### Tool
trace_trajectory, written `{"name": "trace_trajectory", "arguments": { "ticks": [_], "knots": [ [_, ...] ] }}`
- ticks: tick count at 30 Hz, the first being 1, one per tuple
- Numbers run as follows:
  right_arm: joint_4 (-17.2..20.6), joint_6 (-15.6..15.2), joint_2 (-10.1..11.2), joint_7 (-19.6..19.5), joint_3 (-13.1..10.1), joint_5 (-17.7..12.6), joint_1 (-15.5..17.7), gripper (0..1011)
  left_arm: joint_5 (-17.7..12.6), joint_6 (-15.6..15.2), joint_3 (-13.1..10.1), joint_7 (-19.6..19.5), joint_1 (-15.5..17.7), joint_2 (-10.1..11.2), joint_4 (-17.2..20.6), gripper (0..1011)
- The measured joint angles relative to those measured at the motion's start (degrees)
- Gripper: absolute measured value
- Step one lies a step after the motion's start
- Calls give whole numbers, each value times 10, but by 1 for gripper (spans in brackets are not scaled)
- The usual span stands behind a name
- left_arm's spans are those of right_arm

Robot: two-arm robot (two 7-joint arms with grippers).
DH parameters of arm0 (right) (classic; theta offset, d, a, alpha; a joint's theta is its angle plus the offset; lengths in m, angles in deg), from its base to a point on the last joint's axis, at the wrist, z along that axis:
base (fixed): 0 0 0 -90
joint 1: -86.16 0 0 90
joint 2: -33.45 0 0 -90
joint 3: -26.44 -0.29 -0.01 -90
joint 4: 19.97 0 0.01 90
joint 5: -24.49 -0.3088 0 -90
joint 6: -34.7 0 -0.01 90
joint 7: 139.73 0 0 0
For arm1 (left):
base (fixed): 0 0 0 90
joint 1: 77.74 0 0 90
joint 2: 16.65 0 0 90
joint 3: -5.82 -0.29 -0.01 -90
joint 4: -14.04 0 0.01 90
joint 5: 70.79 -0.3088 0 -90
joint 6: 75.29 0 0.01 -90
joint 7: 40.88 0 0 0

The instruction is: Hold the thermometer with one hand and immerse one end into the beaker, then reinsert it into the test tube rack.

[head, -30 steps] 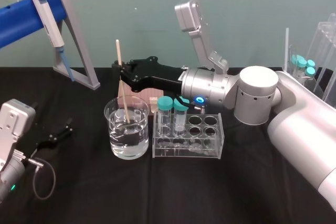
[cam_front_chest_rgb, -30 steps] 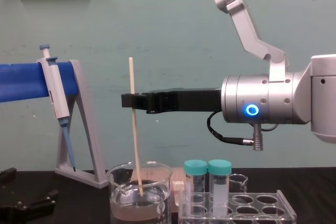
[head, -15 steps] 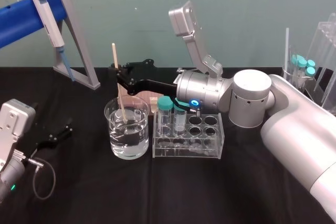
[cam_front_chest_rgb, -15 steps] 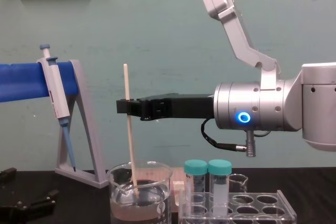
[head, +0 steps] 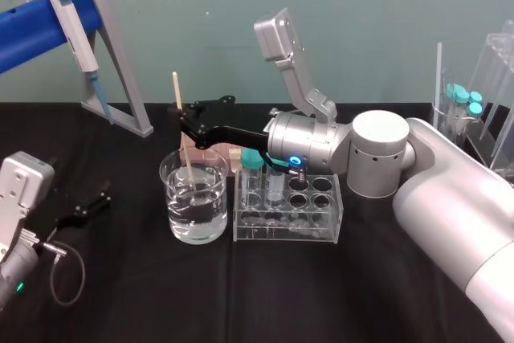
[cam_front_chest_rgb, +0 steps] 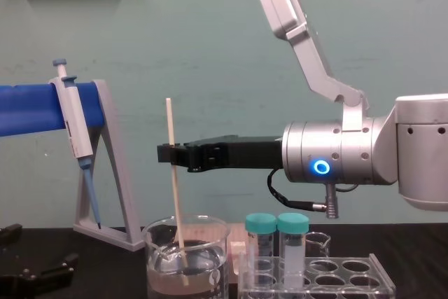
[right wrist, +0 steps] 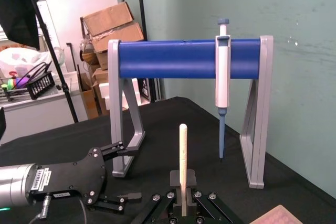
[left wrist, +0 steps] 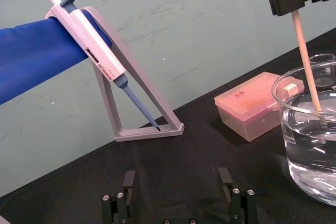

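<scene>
1. The right pincer (head: pixel 183 114) is clamping the thermometer (head: pixel 181 140) on its upper part, with the jaws closed tight on the thin rod. In the chest view a short length is sticking out above the grip toward 12 o'clock. The longer length is hanging below toward 6 o'clock, leaning slightly.
2. The thermometer's lower end is sitting under the water inside the beaker (head: pixel 172 213), near the middle of the glass. I cannot tell whether it is touching the bottom.
3. The rod is still going down into the beaker, so the immersion is the step in hand. The lift-out after it calls for raising the rod straight toward 12 o'clock until its tip is clearing the beaker's rim, and only then carrying it sideways. An early sideways move is risking a knock against the glass.
4. The test tube rack (head: pixel 323 230) is standing just beside the beaker at its 3 o'clock, below the right arm. Two teal-capped tubes (head: pixel 253 160) are occupying holes nearest the beaker, so an open hole farther toward 3 o'clock is looking safer. Straightening the rod first should be helping it enter cleanly.
5. The left pincer (head: pixel 84 205) is lying idle on the counter at the beaker's 9 o'clock, fingers spread and holding nothing.
</scene>
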State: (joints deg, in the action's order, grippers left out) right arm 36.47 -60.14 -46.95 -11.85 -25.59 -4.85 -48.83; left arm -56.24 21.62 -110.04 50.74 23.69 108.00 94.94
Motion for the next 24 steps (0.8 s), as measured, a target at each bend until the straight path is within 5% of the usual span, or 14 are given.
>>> {"name": "trace_trajectory", "arguments": {
  "ticks": [24],
  "knots": [
    [-7,-4,-5,5,-2,4,-1,48,0,0,0,0,0,0,0,1004]
  ]
}}
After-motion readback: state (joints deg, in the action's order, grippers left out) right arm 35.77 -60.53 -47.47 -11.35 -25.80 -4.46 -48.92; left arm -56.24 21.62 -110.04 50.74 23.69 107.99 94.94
